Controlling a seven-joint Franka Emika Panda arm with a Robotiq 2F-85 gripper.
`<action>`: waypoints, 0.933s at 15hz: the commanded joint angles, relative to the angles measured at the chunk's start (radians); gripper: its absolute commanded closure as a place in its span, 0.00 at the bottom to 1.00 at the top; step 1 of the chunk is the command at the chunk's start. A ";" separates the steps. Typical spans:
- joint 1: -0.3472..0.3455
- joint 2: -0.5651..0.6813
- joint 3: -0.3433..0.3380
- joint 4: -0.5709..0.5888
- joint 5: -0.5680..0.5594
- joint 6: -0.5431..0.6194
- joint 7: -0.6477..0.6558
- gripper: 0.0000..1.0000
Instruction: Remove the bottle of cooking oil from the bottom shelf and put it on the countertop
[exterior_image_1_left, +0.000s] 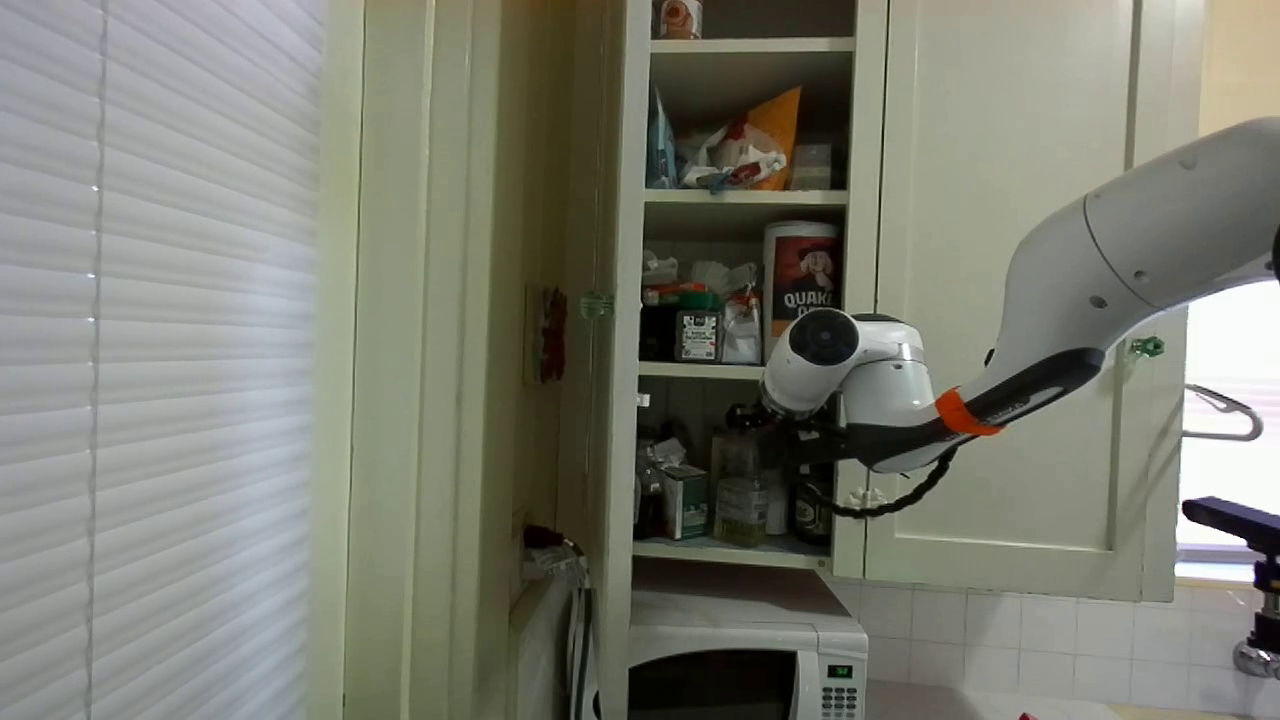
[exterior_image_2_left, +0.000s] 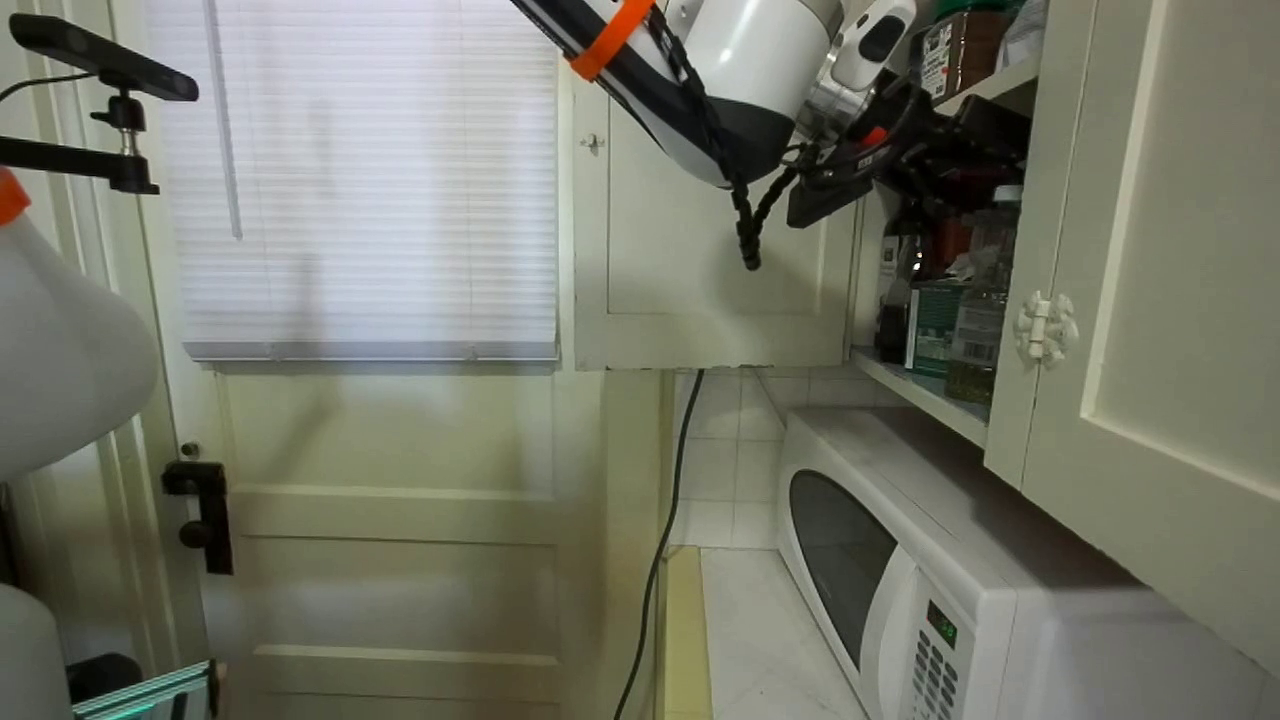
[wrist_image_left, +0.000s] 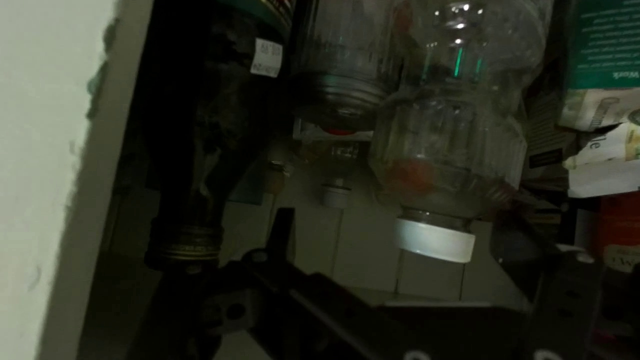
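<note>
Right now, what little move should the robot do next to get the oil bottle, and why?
Perhaps lower the end effector a little before closing: the bottle of cooking oil stands on the bottom shelf; in an exterior view its white cap looks lower than the end effector, and the wrist view shows it between the parted fingers.

Oil btl (exterior_image_1_left: 741, 508) on btm shelf (exterior_image_1_left: 690, 551)
</note>
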 joint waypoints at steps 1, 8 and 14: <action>0.006 0.040 0.007 0.041 -0.107 -0.024 0.115 0.00; 0.018 0.078 0.008 0.075 -0.234 -0.037 0.257 0.00; 0.034 0.095 0.011 0.084 -0.270 -0.081 0.295 0.34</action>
